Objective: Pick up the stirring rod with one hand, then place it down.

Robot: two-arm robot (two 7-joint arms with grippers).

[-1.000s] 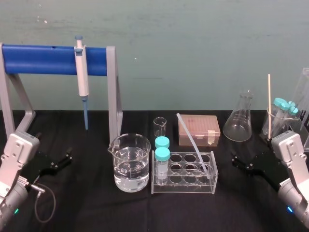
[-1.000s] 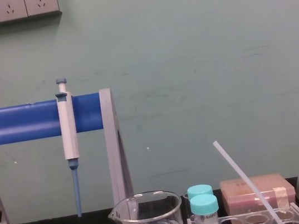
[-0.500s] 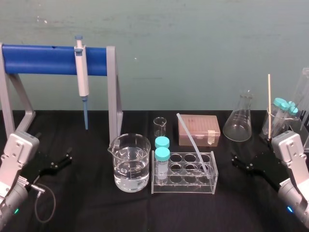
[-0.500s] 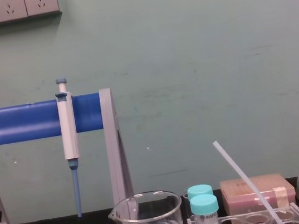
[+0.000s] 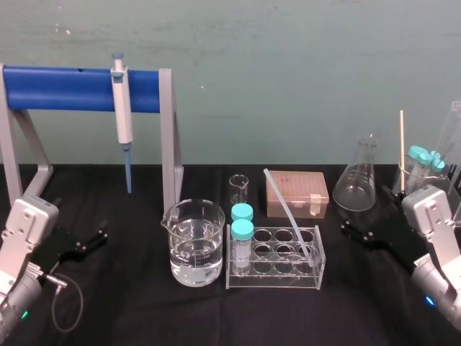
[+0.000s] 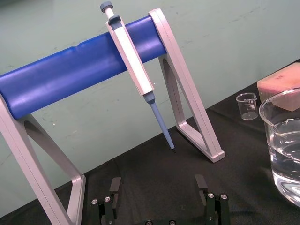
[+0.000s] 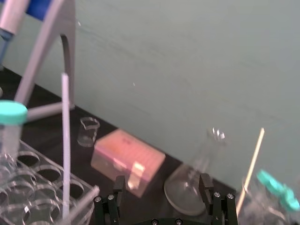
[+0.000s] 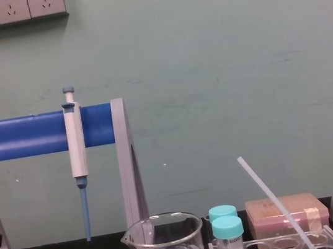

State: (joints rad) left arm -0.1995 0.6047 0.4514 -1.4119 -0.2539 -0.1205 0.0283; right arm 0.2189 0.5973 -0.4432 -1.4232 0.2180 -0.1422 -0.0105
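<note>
Stirring rod (image 5: 285,210) stays leaning in the rack (image 5: 274,278) while the wide-open right hand (image 5: 356,234) has advanced from 3 o'clock, starting its reach; left hand (image 5: 88,242) idles wide at 8 o'clock.

We're looking at a black bench (image 5: 130,303) against a teal-green wall (image 5: 288,72). The stirring rod (image 5: 287,215) is showing translucent white, the pipette (image 5: 124,119) white with a blue tip, its stand's bar (image 5: 65,89) bright blue, tube caps (image 5: 242,229) teal, tip box (image 5: 295,193) pinkish, left pincer (image 6: 158,185) and right pincer (image 7: 161,180) black.
</note>
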